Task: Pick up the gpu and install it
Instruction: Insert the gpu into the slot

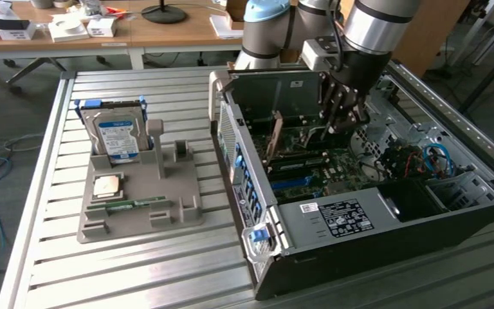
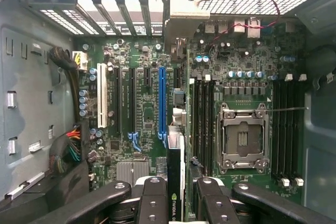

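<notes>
The gpu (image 2: pixel 175 174) shows edge-on in the wrist view, a thin dark card whose metal bracket (image 2: pixel 181 11) faces the case's rear slots. My gripper (image 2: pixel 178 203) is shut on it, one black finger (image 2: pixel 152 198) on each side. The card hangs over the motherboard, just beside the long blue slot (image 2: pixel 161 98); I cannot tell whether it touches a slot. In the exterior view the gripper (image 1: pixel 347 119) is lowered inside the open computer case (image 1: pixel 333 219), with the gpu (image 1: pixel 274 138) standing upright under it.
On the exterior view's left a grey holder (image 1: pixel 178 212) carries a hard drive (image 1: pixel 118 136), a processor chip (image 1: pixel 108 187) and a memory stick (image 1: pixel 131 205). Inside the case are an open processor socket (image 2: pixel 244 137), memory slots (image 2: pixel 286 129) and cable bundles (image 2: pixel 71 150).
</notes>
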`<state>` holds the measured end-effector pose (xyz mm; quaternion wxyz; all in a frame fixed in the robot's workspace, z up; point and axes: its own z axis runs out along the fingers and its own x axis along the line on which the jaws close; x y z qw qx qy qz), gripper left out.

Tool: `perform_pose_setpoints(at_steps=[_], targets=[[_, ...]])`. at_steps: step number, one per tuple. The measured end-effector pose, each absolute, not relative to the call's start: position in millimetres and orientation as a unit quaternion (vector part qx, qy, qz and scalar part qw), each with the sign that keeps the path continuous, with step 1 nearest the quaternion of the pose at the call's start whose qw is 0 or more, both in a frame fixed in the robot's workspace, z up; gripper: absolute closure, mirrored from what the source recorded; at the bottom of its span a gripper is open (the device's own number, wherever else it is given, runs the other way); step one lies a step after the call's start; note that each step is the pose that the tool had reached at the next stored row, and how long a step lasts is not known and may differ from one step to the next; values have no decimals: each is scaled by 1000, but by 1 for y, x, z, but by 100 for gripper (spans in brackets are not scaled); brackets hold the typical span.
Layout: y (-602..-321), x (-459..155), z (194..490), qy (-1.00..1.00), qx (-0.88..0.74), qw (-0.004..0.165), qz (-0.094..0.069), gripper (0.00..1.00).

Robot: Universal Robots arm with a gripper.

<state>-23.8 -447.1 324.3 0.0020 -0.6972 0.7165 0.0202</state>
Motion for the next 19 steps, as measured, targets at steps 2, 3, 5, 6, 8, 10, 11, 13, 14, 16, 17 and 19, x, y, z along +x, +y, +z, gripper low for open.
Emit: perform_pose_setpoints(at_steps=[2,3,5,6,8,10,11,13,14,16,17,19], targets=[[-447,-24,323,717,-697,2,20,74],[-447,-24,322,717,-697,2,20,74],[-447,-25,321,716,-697,2,20,74],[-447,-25,321,716,-697,2,20,74],[-447,-25,320,716,-697,2,20,74],[-447,-25,320,716,-697,2,20,74],[-447,-25,320,716,-697,2,20,74],[-447,-25,320,716,-697,2,20,74],[-447,-25,320,716,-697,2,20,74],[-448,-25,320,716,-697,2,20,74],[-448,-25,320,716,-697,2,20,74],[-450,-25,320,716,-697,2,20,74]])
